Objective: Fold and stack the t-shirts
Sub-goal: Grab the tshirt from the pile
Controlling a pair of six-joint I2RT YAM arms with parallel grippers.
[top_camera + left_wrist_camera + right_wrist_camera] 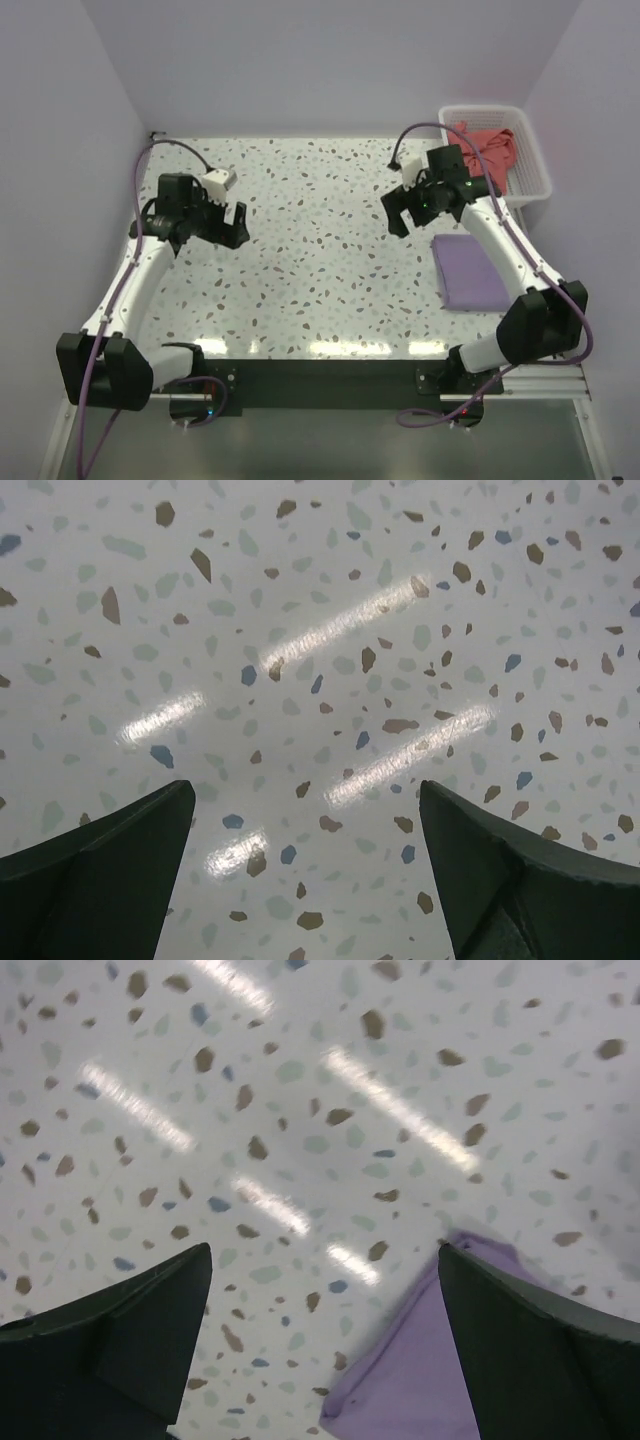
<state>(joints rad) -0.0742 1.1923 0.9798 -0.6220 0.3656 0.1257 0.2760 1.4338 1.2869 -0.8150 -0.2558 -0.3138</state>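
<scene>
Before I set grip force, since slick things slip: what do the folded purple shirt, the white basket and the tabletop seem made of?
Pale lavender folded t-shirt: soft matte cloth, judging by its limp rounded edges. White lattice basket: probably moulded plastic, smooth openwork walls. Speckled tabletop: hard, glossy, reflecting lamp streaks; stone or laminate, cannot tell.

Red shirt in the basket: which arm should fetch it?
Right, likely. The right gripper, open, hangs near the basket holding the red shirt; the left gripper, also open, is far across the table.
</scene>
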